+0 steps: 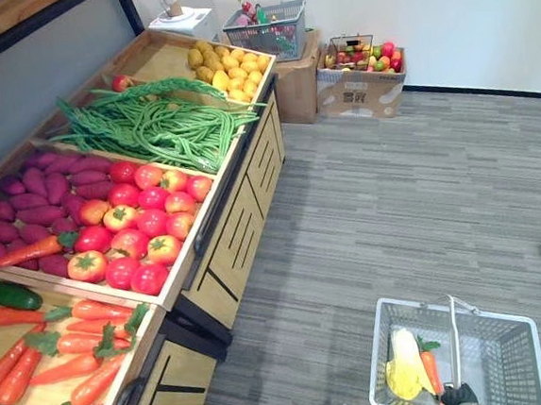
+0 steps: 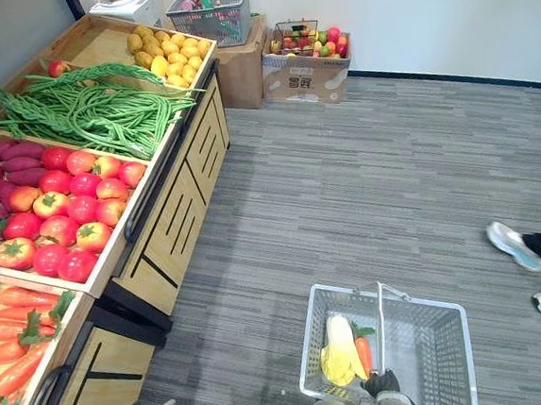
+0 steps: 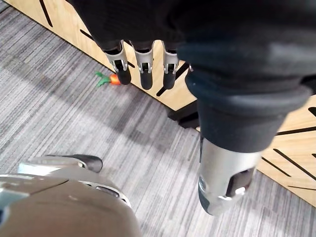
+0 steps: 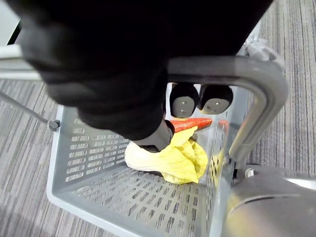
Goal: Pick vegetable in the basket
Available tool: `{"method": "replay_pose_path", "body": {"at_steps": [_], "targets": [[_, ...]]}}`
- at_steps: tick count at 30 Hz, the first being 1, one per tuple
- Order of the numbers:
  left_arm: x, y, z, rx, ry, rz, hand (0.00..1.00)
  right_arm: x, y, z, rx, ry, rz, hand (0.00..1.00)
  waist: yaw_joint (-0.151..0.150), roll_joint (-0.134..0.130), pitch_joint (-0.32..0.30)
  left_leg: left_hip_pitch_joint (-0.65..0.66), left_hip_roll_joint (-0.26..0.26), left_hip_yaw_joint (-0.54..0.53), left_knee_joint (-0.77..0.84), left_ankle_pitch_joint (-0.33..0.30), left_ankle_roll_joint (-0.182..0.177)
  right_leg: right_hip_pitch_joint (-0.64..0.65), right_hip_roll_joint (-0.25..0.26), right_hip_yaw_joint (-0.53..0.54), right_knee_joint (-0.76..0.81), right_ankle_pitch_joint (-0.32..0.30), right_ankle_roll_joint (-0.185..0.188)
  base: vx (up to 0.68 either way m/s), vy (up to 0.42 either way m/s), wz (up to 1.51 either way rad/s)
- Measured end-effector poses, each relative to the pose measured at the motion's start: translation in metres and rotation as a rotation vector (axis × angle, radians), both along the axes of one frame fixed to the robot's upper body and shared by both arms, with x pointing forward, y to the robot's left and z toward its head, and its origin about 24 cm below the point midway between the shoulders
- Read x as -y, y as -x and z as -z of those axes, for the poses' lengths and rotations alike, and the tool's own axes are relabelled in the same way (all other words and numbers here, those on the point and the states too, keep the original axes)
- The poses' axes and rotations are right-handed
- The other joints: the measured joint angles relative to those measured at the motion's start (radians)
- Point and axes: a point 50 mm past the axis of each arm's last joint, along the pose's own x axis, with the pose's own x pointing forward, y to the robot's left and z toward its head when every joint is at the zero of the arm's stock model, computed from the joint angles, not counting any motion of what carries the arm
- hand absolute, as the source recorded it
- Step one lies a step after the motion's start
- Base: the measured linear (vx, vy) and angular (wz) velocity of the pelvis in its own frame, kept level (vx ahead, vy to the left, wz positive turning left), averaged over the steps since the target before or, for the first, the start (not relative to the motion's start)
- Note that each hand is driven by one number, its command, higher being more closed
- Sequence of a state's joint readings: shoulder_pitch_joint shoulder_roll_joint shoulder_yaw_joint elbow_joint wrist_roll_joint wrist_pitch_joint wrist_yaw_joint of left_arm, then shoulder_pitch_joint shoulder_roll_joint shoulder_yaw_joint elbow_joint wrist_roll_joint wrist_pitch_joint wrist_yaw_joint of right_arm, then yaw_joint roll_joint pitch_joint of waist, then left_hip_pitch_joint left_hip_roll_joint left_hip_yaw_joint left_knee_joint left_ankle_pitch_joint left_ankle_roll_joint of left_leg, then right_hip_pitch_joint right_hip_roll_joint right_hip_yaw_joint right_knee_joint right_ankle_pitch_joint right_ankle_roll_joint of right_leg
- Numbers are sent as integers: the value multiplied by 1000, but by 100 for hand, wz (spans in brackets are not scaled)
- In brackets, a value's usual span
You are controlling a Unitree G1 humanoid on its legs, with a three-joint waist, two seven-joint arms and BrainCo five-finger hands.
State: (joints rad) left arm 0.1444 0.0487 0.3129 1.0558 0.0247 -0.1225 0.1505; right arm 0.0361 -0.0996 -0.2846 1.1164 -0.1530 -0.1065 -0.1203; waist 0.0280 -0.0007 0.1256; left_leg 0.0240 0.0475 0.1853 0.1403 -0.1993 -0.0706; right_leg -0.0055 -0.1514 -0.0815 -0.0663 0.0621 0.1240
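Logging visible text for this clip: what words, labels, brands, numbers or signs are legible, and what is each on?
Box of fruit by the far wall: dark print on its front, too small to read.
Basket: no text visible.
Wooden stand: no labels, price tags or signs visible.
Nothing in any view can be quoted.

On my left the wooden bench (image 1: 244,226) holds carrots (image 1: 74,345), tomatoes (image 1: 135,224), sweet potatoes (image 1: 33,199), beans (image 1: 160,127) and yellow fruit (image 1: 230,69) side by side. A stray carrot (image 3: 114,80) lies on the grey floor (image 1: 394,201) beside its base, and boxes (image 1: 360,92) stand by the far wall (image 1: 444,17).
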Motion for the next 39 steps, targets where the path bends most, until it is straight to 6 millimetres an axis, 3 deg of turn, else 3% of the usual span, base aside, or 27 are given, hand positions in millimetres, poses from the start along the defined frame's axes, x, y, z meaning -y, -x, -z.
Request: {"method": "replay_pose_path", "body": {"at_steps": [4,9,12,14,16,18,25,26,28,30,32,33,35,36,37,38,39], "targets": [[0,0,0,-1,5,8,0,1,-2,-1,8,2,2,100,1,0,0,14,4,26,-3,-8,11,-11,9,37,7,0,0,26,-1,-27],[-1,-3,0,-3,-1,83,0,2,-8,-2,28,-11,1,100,1,-12,7,52,11,86,7,-36,29,-92,24,93,162,-46,-16,-26,12,-52],[0,-5,-1,-3,0,111,0,1,-11,-3,37,-13,1,100,2,-19,13,70,21,131,19,-55,35,-137,14,6,265,-53,-26,-117,-10,-43],[-2,-2,0,-16,-5,125,0,1,-12,-3,38,-13,0,100,0,-23,14,96,12,176,-1,-52,43,-138,-34,-149,265,-80,-68,-65,17,-43],[-3,0,0,-20,-7,126,0,0,-10,-3,32,-15,1,100,2,-26,9,106,11,198,-17,-46,39,-132,-52,-205,242,-66,-56,14,38,-36],[-3,2,0,-31,-8,141,0,-2,-10,-2,29,-22,-1,100,1,-36,4,112,18,214,-29,-40,27,-132,-38,-210,216,-39,-39,89,-23,-30],[2,0,1,-33,1,160,0,-2,-8,-1,16,-31,19,100,-7,-10,-4,136,69,215,-30,-37,-8,-97,22,-223,183,-49,-51,109,-70,-7],[2,0,1,-32,1,159,0,-3,-7,-1,15,-32,19,100,-6,-10,-4,131,76,214,-6,-42,-17,-91,26,-224,175,-52,-55,93,-109,-11],[0,1,1,-29,1,141,0,-4,-3,1,3,-37,21,100,-4,-15,-10,56,113,194,205,-51,-32,-64,27,-215,157,-77,-70,57,-111,-14],[4,0,1,-18,12,126,0,0,2,1,-7,-24,23,100,-3,2,-12,-47,164,139,448,-31,-58,-47,39,-204,152,-88,-72,65,-73,-22],[10,0,2,-7,33,72,0,5,6,1,-17,-7,25,100,0,34,-10,-115,205,95,630,52,-76,-14,66,-176,130,-90,-76,157,-46,-43],[8,2,2,-3,38,33,0,5,8,1,-23,-6,27,100,4,23,-5,-163,194,66,703,105,-73,6,57,-143,115,-88,-85,234,-27,-44],[6,4,2,-6,35,-2,0,6,9,1,-26,1,46,100,2,20,-4,-181,141,6,603,-26,-65,16,32,-109,106,-87,-85,214,17,-38],[6,4,2,-5,37,-10,0,6,10,2,-30,0,49,100,3,17,-3,-178,129,-4,536,-44,-66,20,24,-101,102,-82,-78,150,71,-42],[5,7,2,-11,37,-16,0,7,9,1,-27,0,55,100,3,16,-2,-165,119,-14,380,-50,-68,21,11,-88,99,-74,-65,136,136,-48],[6,9,3,-15,38,-22,0,7,9,2,-29,-1,55,100,1,19,-3,-135,116,-32,206,-17,-61,28,9,-71,87,-71,-51,115,172,-48],[6,10,3,-17,40,-29,0,7,10,2,-32,-2,55,100,1,23,-6,-124,116,-44,134,12,-59,29,13,-65,78,-70,-41,108,225,-53]]}}
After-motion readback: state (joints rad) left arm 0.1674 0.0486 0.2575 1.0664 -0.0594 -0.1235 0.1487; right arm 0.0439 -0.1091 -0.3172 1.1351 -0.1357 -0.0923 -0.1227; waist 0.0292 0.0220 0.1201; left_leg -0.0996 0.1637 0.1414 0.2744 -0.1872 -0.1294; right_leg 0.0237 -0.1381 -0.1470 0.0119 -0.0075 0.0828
